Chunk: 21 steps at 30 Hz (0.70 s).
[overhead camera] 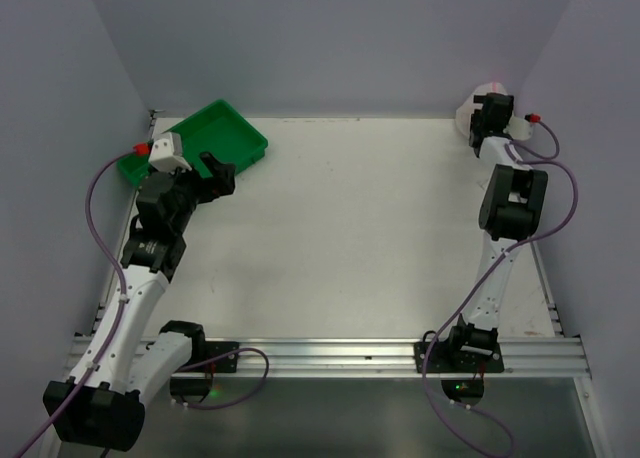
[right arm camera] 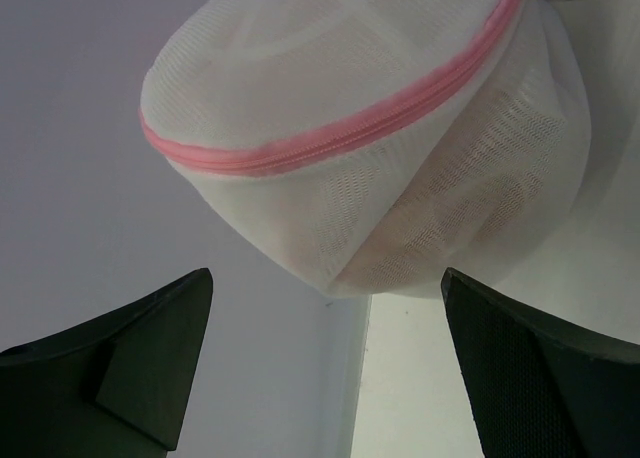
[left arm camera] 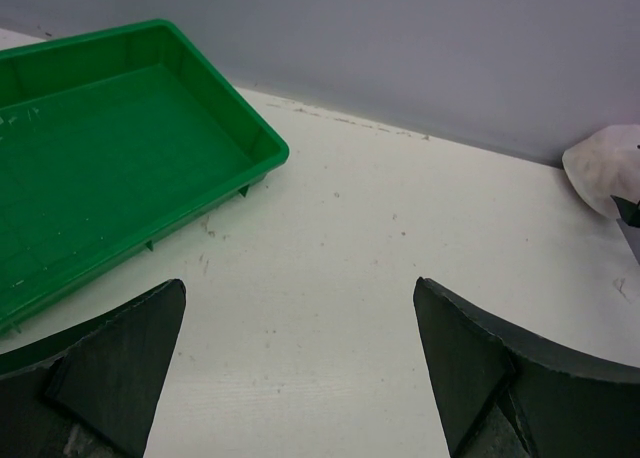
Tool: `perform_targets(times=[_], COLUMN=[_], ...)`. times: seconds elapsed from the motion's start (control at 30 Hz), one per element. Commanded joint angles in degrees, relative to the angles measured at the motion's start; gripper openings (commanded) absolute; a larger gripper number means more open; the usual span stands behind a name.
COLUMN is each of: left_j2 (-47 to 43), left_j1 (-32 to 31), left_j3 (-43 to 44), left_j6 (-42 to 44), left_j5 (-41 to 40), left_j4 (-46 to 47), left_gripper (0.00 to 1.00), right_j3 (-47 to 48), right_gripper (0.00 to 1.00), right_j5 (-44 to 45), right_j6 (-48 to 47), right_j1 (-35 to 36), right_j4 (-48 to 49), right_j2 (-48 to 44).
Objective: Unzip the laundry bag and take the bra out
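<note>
The laundry bag [right arm camera: 360, 88] is a rounded white mesh pouch with a shut pink zipper [right arm camera: 330, 143] round its rim. It sits in the far right corner against the wall. A beige tint showing through the lower mesh is the bra [right arm camera: 450, 228] inside. My right gripper [right arm camera: 325, 273] is open just in front of the bag, not touching it. In the top view the right gripper [overhead camera: 492, 106] covers most of the bag [overhead camera: 466, 112]. My left gripper [overhead camera: 222, 173] is open over bare table beside the green tray, holding nothing. In the left wrist view the bag [left arm camera: 605, 163] shows at the right edge.
A green tray [overhead camera: 215, 138] stands at the far left with nothing in it, also seen close up as the tray [left arm camera: 120, 168] in the left wrist view. Purple-grey walls close the table at the back and on both sides.
</note>
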Motion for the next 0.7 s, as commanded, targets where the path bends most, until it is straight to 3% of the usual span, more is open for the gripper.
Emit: perform_targets(times=[0.0, 0.07, 0.17, 0.2, 0.27, 0.4, 0.5, 0.53, 0.67], left_j2=[0.3, 0.6, 1.4, 1.7, 2.0, 1.9, 1.2, 0.9, 0.1], left_j1=[-0.3, -0.3, -0.3, -0.3, -0.3, -0.3, -0.3, -0.3, -0.3], left_j3=[-0.6, -0.7, -0.7, -0.7, -0.9, -1.0, -1.0, -1.1, -1.3], left_j6=[-0.6, -0.6, -0.8, -0.8, -1.3, -1.6, -1.6, -1.5, -2.1], left_j5=[0.3, 0.3, 1.7, 1.7, 1.8, 2.1, 1.7, 1.6, 2.1], left_j4=[3.6, 4.4, 4.4, 4.4, 4.4, 4.2, 4.0, 4.0, 3.0], left_gripper=[1.0, 1.0, 1.0, 1.0, 1.0, 1.0, 1.0, 1.0, 1.0], right_j3=[3.1, 3.9, 3.5, 3.2, 3.0, 2.4, 1.8, 1.1, -3.3], right_gripper=[0.98, 0.95, 0.83, 0.72, 0.62, 0.25, 0.05, 0.01, 0.0], right_j5=[1.0, 1.2, 1.0, 1.0, 1.7, 2.0, 1.6, 1.3, -4.3], right_j6=[2.8, 2.0, 1.1, 1.1, 1.1, 1.6, 1.8, 1.9, 1.8], right_j1=[-0.2, -0.5, -0.9, -0.9, -0.9, -1.1, -1.2, -1.2, -1.2], right_j4=[0.3, 1.0, 3.7, 5.2, 5.7, 7.2, 8.0, 8.3, 11.4], right_j2=[2.7, 3.9, 4.4, 4.4, 4.6, 4.4, 4.4, 4.0, 1.1])
